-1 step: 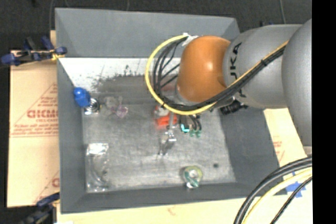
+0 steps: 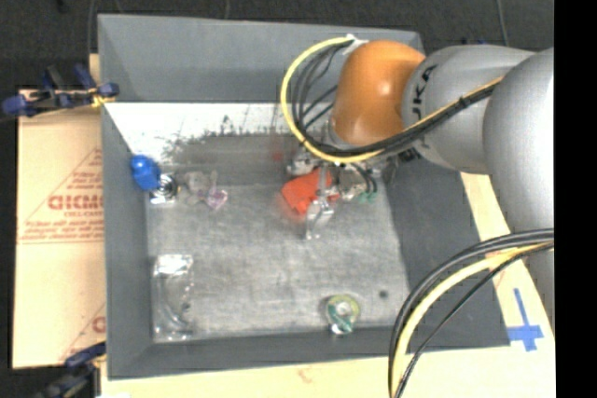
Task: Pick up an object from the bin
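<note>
My gripper (image 2: 320,208) hangs low over the middle of the bin, under the orange wrist cover. A small red-orange rounded thing (image 2: 296,195) lies right against its left side, partly covered by the gripper. Whether that red thing is gripped or only beside the gripper cannot be made out.
A blue ball (image 2: 142,170) and a small dark-silver piece (image 2: 165,189) lie at the left wall. Beside them is a clear plastic bit with pink (image 2: 206,190). A clear crumpled packet (image 2: 173,294) fills the front left corner. A round greenish glass piece (image 2: 340,311) sits at the front.
</note>
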`<state>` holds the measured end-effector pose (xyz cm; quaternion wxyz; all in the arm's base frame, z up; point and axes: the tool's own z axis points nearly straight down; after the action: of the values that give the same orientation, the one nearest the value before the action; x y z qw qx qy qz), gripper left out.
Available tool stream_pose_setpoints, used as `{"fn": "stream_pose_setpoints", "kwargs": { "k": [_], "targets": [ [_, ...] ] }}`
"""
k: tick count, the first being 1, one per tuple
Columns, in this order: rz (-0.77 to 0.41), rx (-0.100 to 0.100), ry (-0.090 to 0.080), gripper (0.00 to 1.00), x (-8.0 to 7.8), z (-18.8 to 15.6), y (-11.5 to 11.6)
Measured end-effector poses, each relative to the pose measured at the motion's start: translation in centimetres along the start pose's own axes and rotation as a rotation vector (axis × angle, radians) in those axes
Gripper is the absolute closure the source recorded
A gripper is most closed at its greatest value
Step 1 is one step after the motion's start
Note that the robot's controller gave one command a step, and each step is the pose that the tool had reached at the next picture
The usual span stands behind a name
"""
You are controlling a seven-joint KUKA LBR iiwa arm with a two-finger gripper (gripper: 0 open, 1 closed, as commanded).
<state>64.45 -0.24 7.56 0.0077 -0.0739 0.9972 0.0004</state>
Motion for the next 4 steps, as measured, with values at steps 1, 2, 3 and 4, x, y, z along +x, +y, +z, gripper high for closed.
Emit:
{"fn": "stream_pose_setpoints", "kwargs": {
  "k": [1, 2, 3, 4],
  "targets": [
    [-0.137, 0.003, 0.008, 0.00, -0.9, -2.7, -1.6],
    [-0.010, -0.002, 0.011, 0.00, -0.5, -2.5, -3.1],
    [0.320, 0.000, 0.012, 0.00, -0.8, -0.1, -1.7],
    [0.319, 0.001, 0.017, 0.00, -0.8, -0.3, -1.8]
  ]
}}
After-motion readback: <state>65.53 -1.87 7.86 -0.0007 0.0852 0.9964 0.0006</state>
